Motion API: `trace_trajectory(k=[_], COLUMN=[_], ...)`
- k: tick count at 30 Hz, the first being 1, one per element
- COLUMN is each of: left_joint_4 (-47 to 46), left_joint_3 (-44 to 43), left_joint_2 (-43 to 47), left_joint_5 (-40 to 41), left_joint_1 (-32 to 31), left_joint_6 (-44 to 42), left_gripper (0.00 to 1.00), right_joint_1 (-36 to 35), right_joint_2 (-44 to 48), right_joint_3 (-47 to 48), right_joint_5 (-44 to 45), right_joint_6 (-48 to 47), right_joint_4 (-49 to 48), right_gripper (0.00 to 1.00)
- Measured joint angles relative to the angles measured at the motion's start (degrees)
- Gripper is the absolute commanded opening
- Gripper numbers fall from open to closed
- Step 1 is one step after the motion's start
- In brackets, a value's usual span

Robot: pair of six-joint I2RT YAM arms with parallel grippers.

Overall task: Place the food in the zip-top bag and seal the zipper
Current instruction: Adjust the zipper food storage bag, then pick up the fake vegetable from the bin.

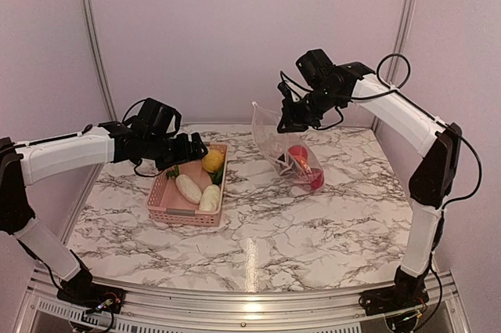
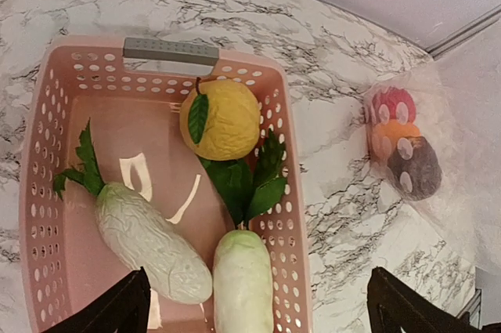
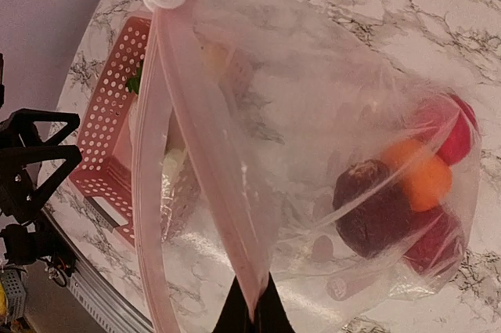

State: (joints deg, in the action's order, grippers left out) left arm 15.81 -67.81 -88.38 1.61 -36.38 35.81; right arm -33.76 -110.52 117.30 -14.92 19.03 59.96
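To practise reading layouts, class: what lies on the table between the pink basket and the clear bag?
Nothing: only bare marble table separates the pink basket from the zip-top bag, as the top view shows.

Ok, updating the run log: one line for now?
left pincer open above pink lattice basket | right pincer shut on clear zip-top bag | food partly bagged

Basket (image 1: 185, 216) left on table (image 1: 313, 227) (three food pieces (image 1: 189, 188) inside), zip-top bag (image 1: 268, 131) right, food (image 1: 300, 157) within.
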Motion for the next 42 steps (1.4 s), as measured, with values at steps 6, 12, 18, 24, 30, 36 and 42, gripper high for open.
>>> trace_trajectory(k=[6,12,18,24,30,36,42], left_joint_4=[2.34,6.34,7.21,8.66,9.07,8.83,8.68], left_joint_3=[0.22,0.24,0.24,-0.98,-1.38,-2.49,-2.64], left_joint_2=[-3.58,-7.39,-8.59,-13.64,-15.50,-17.46,-18.97], left_joint_5=[3.93,6.91,8.96,8.55,7.96,7.06,6.23], left_joint_1=[1.90,1.90,1.90,1.90,1.95,2.16,2.51], left_joint_6=[1.70,7.02,11.61,13.57,14.93,15.30,15.26], left_gripper=[0.94,0.87,0.82,0.78,0.74,0.69,0.59], right_joint_1=[-0.50,-0.52,-0.52,-0.55,-0.55,-0.70,-0.76], right_joint_2=[-0.96,-0.96,-0.94,-0.90,-0.57,0.07,0.20], right_joint_3=[0.70,0.59,-1.57,-3.41,-3.91,-4.39,-5.03], right_joint_5=[-1.01,-1.09,-1.27,-1.33,-1.46,-1.51,-1.51], right_joint_6=[0.02,0.04,0.35,0.44,0.44,0.46,0.61], right_joint_4=[-0.15,-0.68,-2.03,-2.58,-2.95,-3.08,-3.48], right_gripper=[0.00,0.00,0.00,0.00,0.00,0.00,0.00])
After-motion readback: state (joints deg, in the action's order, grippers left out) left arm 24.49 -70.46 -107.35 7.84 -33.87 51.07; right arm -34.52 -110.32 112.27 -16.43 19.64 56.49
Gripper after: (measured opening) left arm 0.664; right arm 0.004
